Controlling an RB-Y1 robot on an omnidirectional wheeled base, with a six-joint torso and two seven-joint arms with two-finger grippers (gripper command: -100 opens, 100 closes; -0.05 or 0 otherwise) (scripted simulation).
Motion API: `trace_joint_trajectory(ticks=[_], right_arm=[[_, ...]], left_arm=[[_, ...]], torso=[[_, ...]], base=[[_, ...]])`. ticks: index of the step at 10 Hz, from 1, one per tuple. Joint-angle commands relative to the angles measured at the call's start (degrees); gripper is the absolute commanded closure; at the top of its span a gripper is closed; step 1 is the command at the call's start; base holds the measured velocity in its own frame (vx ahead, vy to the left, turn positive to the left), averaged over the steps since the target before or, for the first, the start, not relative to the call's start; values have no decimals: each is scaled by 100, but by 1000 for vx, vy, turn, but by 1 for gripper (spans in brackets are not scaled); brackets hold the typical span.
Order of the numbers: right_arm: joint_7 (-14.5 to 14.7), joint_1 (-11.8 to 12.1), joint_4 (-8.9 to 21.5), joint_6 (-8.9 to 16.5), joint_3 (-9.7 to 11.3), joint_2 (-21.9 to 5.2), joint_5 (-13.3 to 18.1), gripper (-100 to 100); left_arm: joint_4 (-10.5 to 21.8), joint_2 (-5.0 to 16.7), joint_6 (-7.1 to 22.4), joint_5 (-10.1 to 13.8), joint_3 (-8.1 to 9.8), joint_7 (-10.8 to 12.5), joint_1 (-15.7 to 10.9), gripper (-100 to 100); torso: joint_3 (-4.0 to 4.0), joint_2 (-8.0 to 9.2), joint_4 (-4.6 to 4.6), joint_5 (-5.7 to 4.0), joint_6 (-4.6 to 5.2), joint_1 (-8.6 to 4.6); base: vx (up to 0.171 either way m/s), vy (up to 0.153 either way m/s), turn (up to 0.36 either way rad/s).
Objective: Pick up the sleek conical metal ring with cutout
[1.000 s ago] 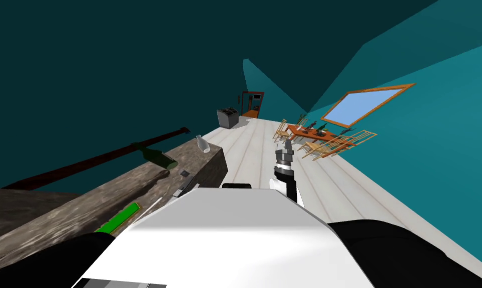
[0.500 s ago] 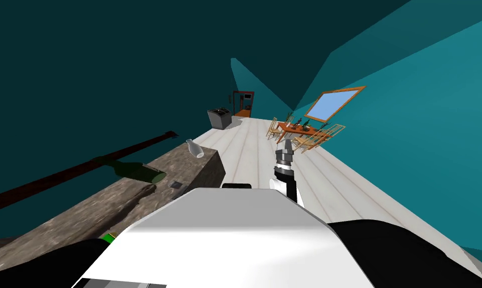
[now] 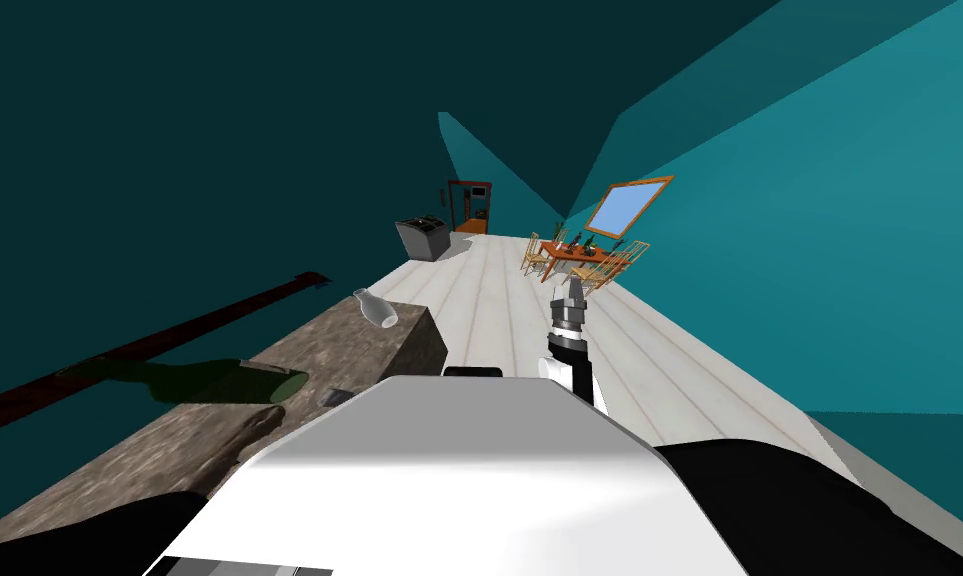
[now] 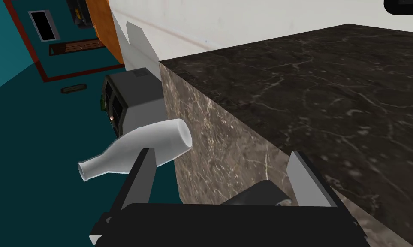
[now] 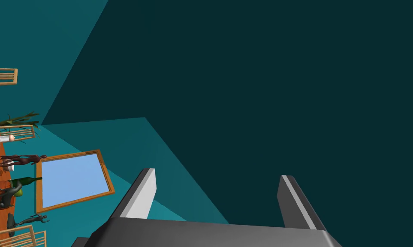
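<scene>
**Counter** [image 3: 369, 345], one: mottled brown-grey stone, running along my left side.

**On the counter top:**
- Ring [image 3: 336, 397], one: a small grey piece near the counter's inner edge. Its cone shape and cutout are too small to make out.
- Green bottle [image 3: 219, 380], one: standing upright, near the ring and to its left.
- White bottle [image 3: 374, 308], one: standing upright at the counter's far end, well apart from the ring.

**Left gripper** [image 4: 220, 156], one: the fingers are spread wide with nothing between them, and it points along the counter toward the white bottle. In the left wrist view the ring seems to be the dark rounded form low between the two fingers, close to the gripper's body. It appears to touch neither finger.

**Right gripper** [image 3: 575, 290], one: raised over the pale floor [image 3: 529, 300], well apart from the counter and the ring. Its fingers are spread and hold nothing.

**Far end of the room:**
- Grey cabinet [image 3: 421, 238], one.
- Orange table [image 3: 567, 250], one, with wooden chairs too small to count.
- Window [image 3: 629, 205], one.
- Door [image 3: 467, 205], one.
</scene>
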Motion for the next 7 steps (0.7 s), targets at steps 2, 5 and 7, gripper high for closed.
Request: trace_joint_trajectory(ticks=[2, 5, 7], right_arm=[[0, 1, 0, 0, 0, 0, 0, 0], [0, 0, 0, 0, 0, 0, 0, 0], [0, 1, 0, 0, -1, 0, 0, 0]], left_arm=[[-12, 48, 233, -39, 141, 152, 218, -100], [126, 143, 408, -67, 413, 389, 570, -100], [195, 203, 496, -83, 548, 513, 760, -100]], torso=[[2, 3, 1, -2, -4, -10], [3, 5, 1, -2, -2, -9], [0, 0, 0, -2, -6, -9]], base=[[26, 70, -147], [33, 82, -239], [29, 82, -187]])
